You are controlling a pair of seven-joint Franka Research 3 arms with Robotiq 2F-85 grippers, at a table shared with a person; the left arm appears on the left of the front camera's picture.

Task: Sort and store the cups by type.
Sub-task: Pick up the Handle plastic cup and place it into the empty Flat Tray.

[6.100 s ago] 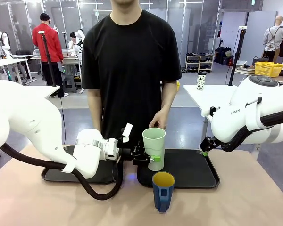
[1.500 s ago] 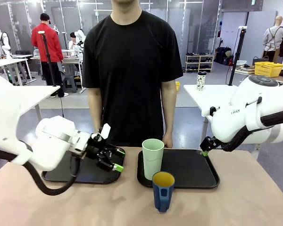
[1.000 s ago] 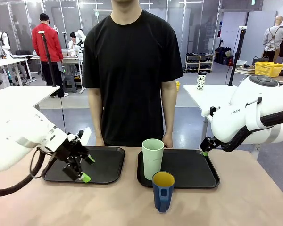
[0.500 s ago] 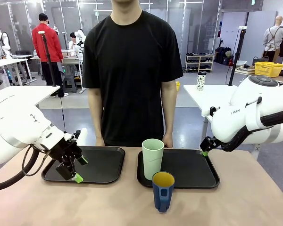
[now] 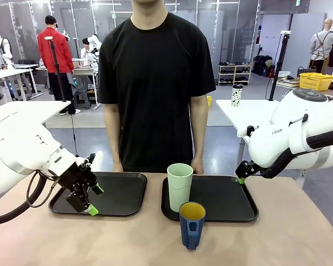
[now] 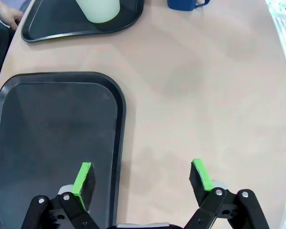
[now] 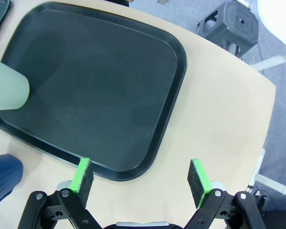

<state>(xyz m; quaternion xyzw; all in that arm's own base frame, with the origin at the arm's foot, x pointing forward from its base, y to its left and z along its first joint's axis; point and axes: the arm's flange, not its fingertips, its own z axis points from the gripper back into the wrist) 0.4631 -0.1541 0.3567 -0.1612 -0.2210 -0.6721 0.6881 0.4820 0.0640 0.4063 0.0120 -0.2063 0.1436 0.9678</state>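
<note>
The pale-green tumbler stands upright in the near left corner of the right-hand black tray; its base also appears in the left wrist view and its side in the right wrist view. The dark-blue mug with yellow inside sits on the table just in front of that tray, handle toward the camera. My left gripper hangs open over the front edge of the left black tray, holding nothing. My right gripper is open above the right tray's outer edge.
A person in a black shirt stands at the far side, one hand resting by the right tray's back edge. Both trays lie side by side mid-table; bare tabletop stretches in front and to the right.
My left gripper let go of the green tumbler, left it on the right tray, and drew back leftward to the left tray's front edge. The right arm stayed put.
</note>
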